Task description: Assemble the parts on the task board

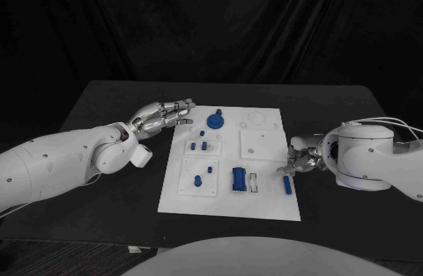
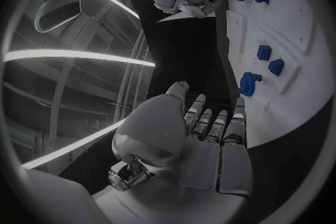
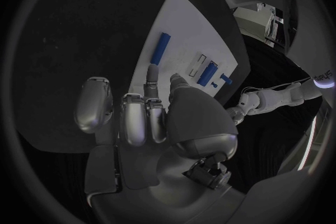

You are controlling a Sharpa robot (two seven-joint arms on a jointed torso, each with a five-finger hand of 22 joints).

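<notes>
Right hand (image 1: 298, 160) at board edge — fingers (image 3: 134, 117) curled.

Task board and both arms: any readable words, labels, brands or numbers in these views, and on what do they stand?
None can be read in full.
Task board: white surface bears no print; only blue parts such as the long bar lie on it.
Left hand and right hand: no markings legible.
A small dark mark on the other arm in the right wrist view is lettering, but only partly readable.

One task board (image 1: 264, 207), seven parts (image 1: 239, 179)
</notes>
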